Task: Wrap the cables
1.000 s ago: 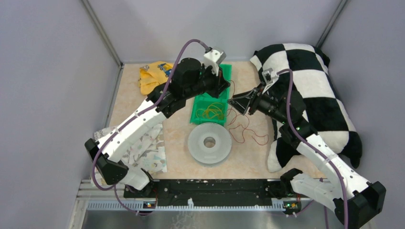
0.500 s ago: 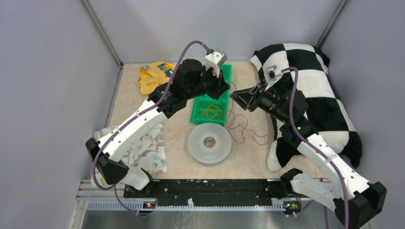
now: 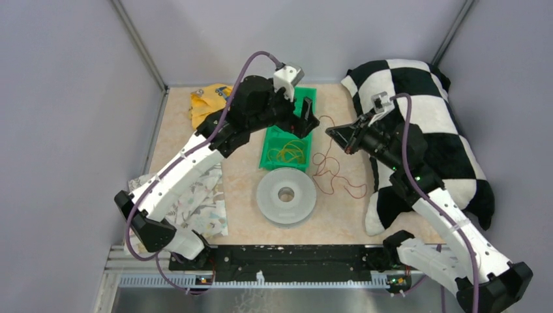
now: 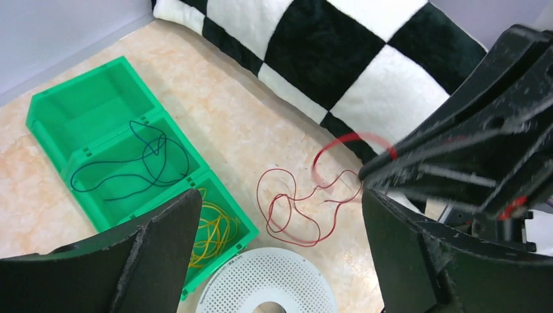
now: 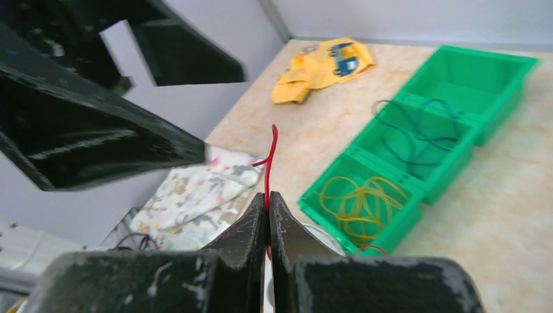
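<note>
A thin red cable (image 3: 334, 175) lies in loose loops on the table right of the green tray (image 3: 269, 163). One end rises to my right gripper (image 3: 332, 134), which is shut on it. In the right wrist view the red cable (image 5: 269, 156) stands up from between the pressed fingertips of that gripper (image 5: 268, 197). My left gripper (image 3: 309, 117) hangs wide open just left of it, over the tray's right edge, holding nothing. Its wrist view looks down between its spread jaws (image 4: 280, 195) at the red cable (image 4: 291, 225). A white perforated spool (image 3: 285, 195) lies flat in front of the tray.
The tray holds a yellow cable (image 3: 287, 154) in its near compartment and a blue cable (image 4: 140, 163) in the middle one. A checkered pillow (image 3: 427, 124) fills the right side. A yellow cloth (image 3: 207, 102) lies at the back left, a patterned cloth (image 3: 199, 203) at the front left.
The left gripper has gone from shut to wide open. The right gripper has closed on the red cable's raised end and drawn back a little to the right.
</note>
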{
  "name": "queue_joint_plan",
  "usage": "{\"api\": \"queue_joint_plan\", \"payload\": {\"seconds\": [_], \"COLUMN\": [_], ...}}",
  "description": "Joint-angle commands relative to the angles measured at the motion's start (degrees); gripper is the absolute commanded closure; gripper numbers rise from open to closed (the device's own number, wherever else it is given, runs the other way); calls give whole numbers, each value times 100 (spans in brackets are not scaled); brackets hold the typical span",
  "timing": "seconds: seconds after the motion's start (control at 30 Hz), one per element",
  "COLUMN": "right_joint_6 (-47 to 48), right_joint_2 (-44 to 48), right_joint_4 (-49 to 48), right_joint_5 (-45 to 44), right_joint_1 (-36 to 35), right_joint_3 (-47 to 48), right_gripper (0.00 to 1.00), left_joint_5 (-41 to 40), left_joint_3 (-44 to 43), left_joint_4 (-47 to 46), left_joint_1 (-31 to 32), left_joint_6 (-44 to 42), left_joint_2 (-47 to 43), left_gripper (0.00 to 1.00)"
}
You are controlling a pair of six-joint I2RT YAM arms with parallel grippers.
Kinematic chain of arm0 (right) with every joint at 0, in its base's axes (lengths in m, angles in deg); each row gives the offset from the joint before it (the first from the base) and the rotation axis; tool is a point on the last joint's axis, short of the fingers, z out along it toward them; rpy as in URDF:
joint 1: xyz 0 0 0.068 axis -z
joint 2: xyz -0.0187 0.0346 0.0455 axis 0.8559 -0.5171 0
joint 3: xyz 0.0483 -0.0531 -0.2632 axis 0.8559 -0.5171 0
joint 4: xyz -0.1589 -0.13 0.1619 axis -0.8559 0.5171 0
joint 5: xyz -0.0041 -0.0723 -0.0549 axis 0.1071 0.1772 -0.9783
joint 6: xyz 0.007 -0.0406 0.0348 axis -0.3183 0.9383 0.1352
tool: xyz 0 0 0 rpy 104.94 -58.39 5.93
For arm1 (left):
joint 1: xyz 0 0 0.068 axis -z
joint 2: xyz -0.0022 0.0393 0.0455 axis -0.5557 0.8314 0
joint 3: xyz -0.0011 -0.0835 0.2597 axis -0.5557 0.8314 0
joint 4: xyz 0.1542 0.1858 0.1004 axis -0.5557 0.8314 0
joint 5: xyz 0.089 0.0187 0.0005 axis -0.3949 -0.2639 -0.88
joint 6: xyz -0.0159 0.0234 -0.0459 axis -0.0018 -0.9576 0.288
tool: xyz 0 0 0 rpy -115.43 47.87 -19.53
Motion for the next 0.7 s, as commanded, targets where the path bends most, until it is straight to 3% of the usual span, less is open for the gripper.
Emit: {"api": "queue_joint_plan", "payload": {"seconds": [0.0, 0.13, 0.3, 0.43, 0.67], "right_joint_6": [344, 867, 962, 915, 862], "right_joint_2": [653, 923, 1380, 1404, 1401], "right_joint_4": [841, 2056, 2290, 2367, 2201], "right_joint_5": [-200, -689, -488, -301, -97], "right_joint_1": [608, 924, 962, 961, 962], "right_joint_3": [119, 302, -13, -95, -133], "right_gripper": [100, 100, 100, 100, 100], "left_joint_5": [284, 809, 504, 774, 1991], "left_joint_3": [-126, 695, 1785, 2953, 4534], "left_joint_4": [352, 654, 1539, 1362, 380], "left_joint_1": [-498, -1526, -1894, -1977, -2473], "left_joint_6": [202, 643, 1500, 2000, 2635], "left_joint_2": [-582, -1203, -1312, -1538, -1871], "left_gripper": [1, 1, 1, 2, 2]}}
